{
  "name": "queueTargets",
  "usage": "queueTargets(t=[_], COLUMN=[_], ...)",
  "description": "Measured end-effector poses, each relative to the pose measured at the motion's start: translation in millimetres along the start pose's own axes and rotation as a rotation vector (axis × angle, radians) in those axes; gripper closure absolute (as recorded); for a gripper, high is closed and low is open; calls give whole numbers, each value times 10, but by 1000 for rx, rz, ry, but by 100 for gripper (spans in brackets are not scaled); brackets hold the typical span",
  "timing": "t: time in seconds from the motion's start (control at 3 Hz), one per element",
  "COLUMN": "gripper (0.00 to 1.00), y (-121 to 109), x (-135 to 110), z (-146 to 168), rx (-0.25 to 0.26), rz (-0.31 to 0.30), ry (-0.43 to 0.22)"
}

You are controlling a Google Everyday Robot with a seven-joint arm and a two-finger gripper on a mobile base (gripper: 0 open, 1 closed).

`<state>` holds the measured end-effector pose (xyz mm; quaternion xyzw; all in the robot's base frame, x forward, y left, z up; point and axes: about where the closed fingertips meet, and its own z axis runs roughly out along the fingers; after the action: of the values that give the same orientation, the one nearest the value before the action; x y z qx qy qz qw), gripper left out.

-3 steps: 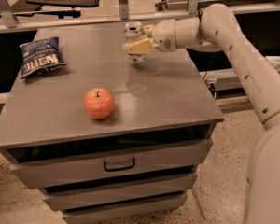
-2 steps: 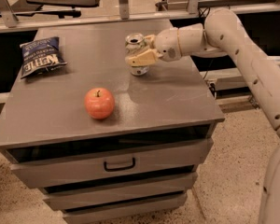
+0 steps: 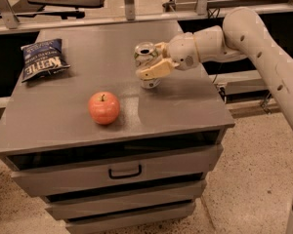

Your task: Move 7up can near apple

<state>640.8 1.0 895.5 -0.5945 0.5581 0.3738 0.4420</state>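
Holding the 7up can (image 3: 144, 51) tight in the tool (image 3: 148, 66), over the desk (image 3: 185, 106). Next, likely: down gently beside the apple (image 3: 104, 107).

The arm (image 3: 263, 43) reaches in from the right, crossing the right edge of the table (image 3: 185, 106). Its thick pale upper link slopes down from high on the right. From there the forearm runs almost level to the left, over the back half of the top. The rounded wrist (image 3: 185, 55) hangs just inside the right edge. The gripper (image 3: 149, 67) points left, right of the table's centre and about midway between the back and front edges. Its tan fingers (image 3: 154, 71) are clamped on the can (image 3: 144, 52), one lying across the near side and the other tucked behind. I cannot tell whether the can's base touches the top.
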Motion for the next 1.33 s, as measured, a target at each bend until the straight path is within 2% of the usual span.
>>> queueTargets(t=[0.67,1.0,1.33], gripper=[100,100,84], y=[408,593,706], x=[-205,-224,-164], z=[-31,45,135], rx=[-110,-157,-195], rz=[5,18,40], ry=[-125,-155,-134])
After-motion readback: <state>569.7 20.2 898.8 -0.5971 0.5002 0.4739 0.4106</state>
